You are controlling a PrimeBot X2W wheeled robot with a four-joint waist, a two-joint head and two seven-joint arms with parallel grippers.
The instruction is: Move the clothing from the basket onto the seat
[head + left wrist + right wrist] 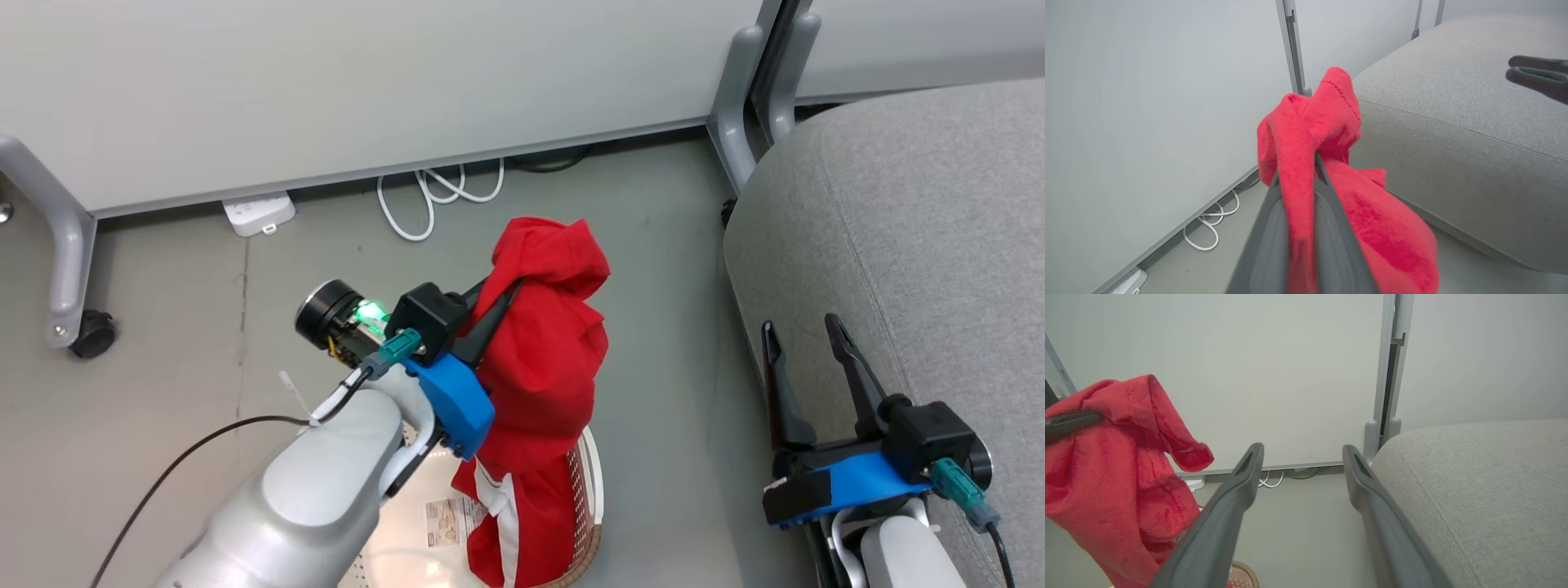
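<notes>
A red garment (547, 351) with white stripe trim hangs lifted out of the white basket (594, 482), its lower end still inside the basket. My left gripper (500, 298) is shut on its upper folds; the left wrist view shows the cloth (1372, 228) pinched between the fingers (1265, 245). No print is visible on the garment. The grey seat (939, 245) lies to the right, apart from the garment. In front of the seat's edge, my right gripper (804, 335) is open and empty. The right wrist view shows its fingers (1237, 486) spread, the garment (1106, 457) to their left and the seat (1474, 490) to their right.
A pale partition wall (367, 82) runs along the back on grey legs (739, 106), one with a caster (91, 335). A white cable (433, 196) and a power strip (258, 214) lie at its foot. Grey floor (669, 286) separates basket and seat.
</notes>
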